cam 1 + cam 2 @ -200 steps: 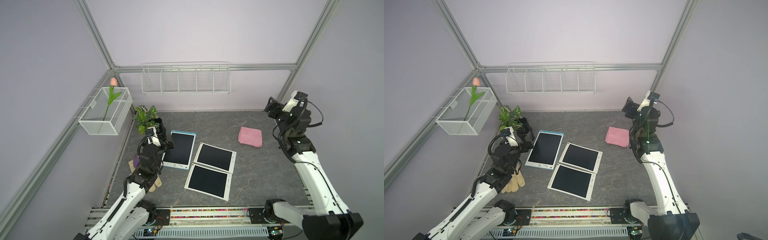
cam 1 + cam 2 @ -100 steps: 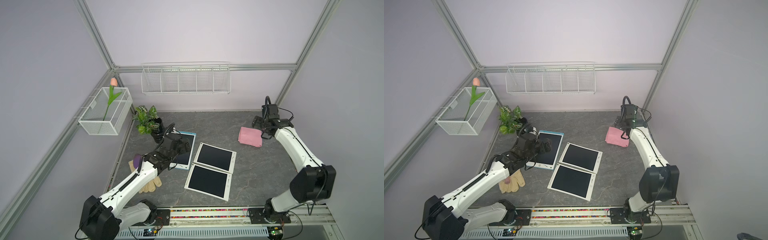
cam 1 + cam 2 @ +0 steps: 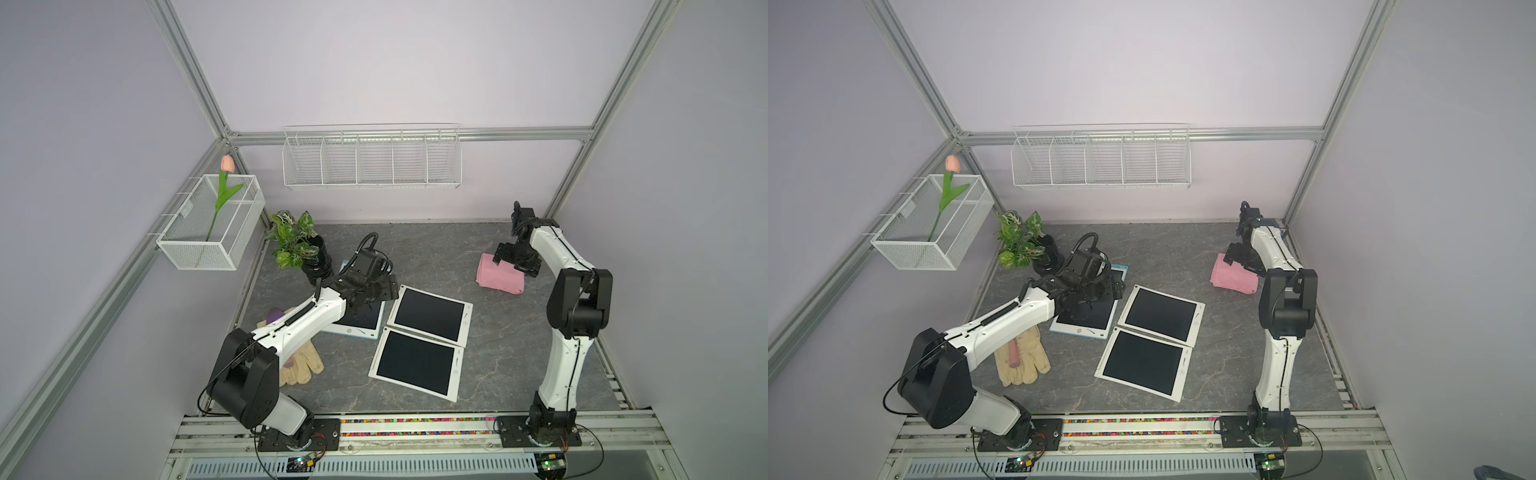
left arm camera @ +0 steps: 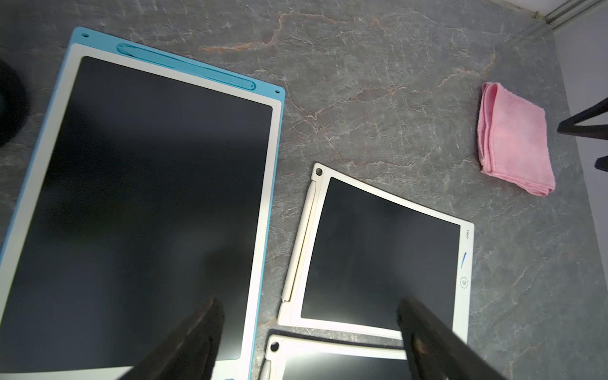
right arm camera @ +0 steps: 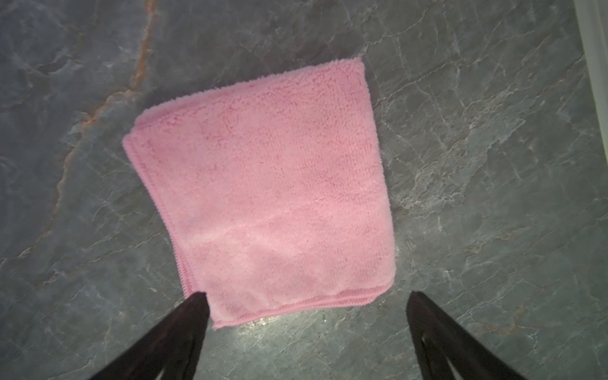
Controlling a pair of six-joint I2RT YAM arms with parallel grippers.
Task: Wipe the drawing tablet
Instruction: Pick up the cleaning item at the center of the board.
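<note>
Hovering over the folded pink microfibre cloth [image 5: 263, 190], which lies flat near the far right corner of the grey marble-patterned tabletop [image 3: 436, 249], the right gripper [image 5: 307, 296] is seen with its jaws spread wide and nothing between them; only one hem of the cloth is straddled. If the jaws are closed from here, just the top layer of the fold may be pinched, and the cloth could be unfolded or dragged as it is lifted. The left gripper [image 4: 309, 302], likewise apart and empty, is held over the blue-framed drawing tablet [image 4: 148, 197] a little left of the middle of the tabletop, close to the black-potted leafy plant [image 3: 309, 255]; the pot could be knocked if that arm is swung. A pair of white-framed tablets [image 3: 428, 313] lies just beside the blue one, so a wipe could be carried onto the wrong screen, and an unbraced tablet may be slid by the cloth.
</note>
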